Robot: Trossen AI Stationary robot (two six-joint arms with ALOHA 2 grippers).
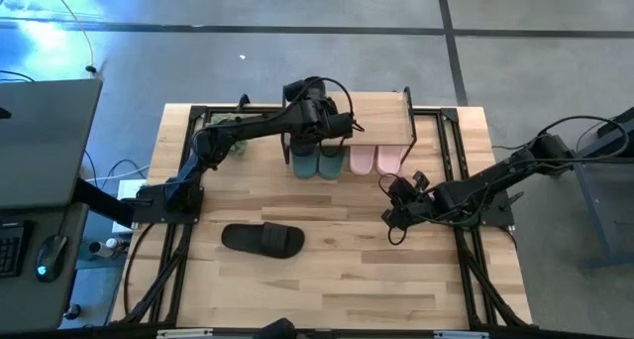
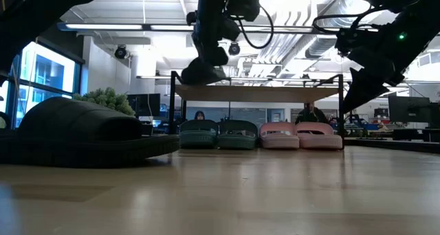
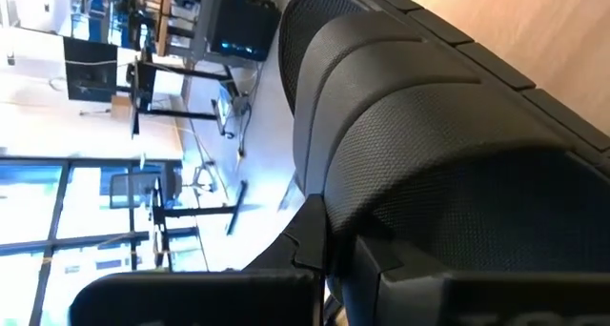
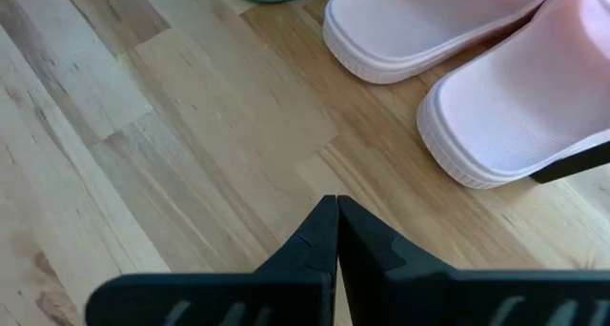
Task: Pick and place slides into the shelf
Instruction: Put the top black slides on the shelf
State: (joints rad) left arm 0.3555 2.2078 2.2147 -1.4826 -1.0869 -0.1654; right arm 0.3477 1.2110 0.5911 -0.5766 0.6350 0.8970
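Counting two dark green slides (image 1: 315, 164), two pale pink slides (image 1: 374, 160) and two black slides, one lying on the bench (image 1: 262, 240), one held aloft (image 3: 448, 164); one shelf (image 1: 381, 119); two arms.

From my remote seat I see a grey concrete floor (image 1: 297, 61) crossed by dark seams around the light wooden table (image 1: 327, 289). A grey desk (image 1: 40, 141) stands left of it, with a keyboard (image 1: 10, 252) and a mouse (image 1: 45, 255) (its light glows blue). Across the room, exposed ceiling ducts (image 2: 302, 46), strip lights (image 2: 124, 27) and a bright window (image 2: 48, 73) show, with a green plant (image 2: 103, 99) beside it.
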